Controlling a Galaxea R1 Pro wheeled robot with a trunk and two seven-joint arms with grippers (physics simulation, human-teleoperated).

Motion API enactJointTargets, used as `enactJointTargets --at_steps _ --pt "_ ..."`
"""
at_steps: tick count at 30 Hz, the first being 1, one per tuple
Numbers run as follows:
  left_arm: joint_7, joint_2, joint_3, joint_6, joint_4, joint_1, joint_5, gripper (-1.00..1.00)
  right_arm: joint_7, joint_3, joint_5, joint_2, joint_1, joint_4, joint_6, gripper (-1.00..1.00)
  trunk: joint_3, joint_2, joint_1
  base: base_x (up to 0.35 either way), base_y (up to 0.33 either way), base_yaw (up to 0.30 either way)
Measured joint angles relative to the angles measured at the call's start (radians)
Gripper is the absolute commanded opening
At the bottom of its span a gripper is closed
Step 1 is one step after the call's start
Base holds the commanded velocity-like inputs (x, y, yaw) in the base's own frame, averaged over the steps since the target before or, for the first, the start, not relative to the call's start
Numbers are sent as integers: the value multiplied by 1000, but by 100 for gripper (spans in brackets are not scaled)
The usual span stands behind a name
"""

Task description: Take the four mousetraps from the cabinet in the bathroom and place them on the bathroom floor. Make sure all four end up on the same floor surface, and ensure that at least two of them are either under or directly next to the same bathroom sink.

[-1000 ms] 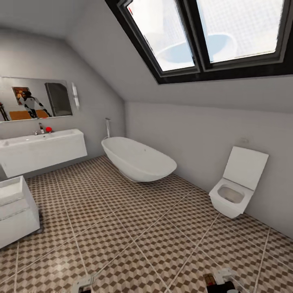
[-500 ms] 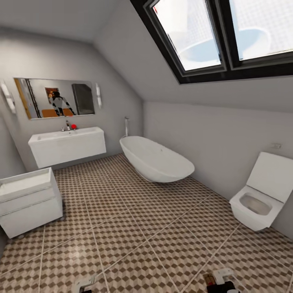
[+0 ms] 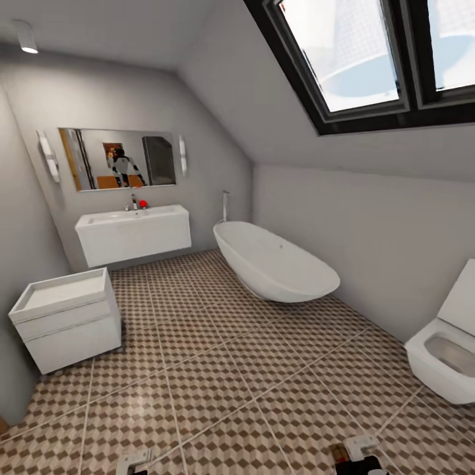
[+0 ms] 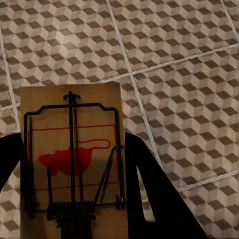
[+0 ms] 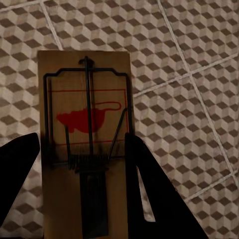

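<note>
Both grippers' jaws clasp mousetraps, left (image 4: 72,159) and right (image 5: 87,129), above the cube-patterned floor (image 3: 218,376); the head view adds sink (image 3: 132,231) and bathtub (image 3: 277,264).

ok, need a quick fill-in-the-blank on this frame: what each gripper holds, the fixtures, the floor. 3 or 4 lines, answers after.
1. The left gripper is shut on a ____, held above the bathroom floor.
2. The right gripper holds a second one, with a ____ mouse shape printed on its board.
3. In the head view, the bathroom sink hangs on the wall under a ____.
4. The bathtub stands between the sink and the ____.

Missing words: mousetrap; red; mirror; toilet
</note>
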Motion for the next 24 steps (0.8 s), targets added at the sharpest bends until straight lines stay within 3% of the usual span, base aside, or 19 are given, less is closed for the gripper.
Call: enactJointTargets --at_steps 10,24 --pt "0 0 0 0 0 0 0 -100 0 0 0 0 0 0 0 -100 0 0 0 331 0 54" --pt "5 0 0 1 0 0 0 -100 0 0 0 0 0 0 1 -100 0 0 0 331 -16 282"
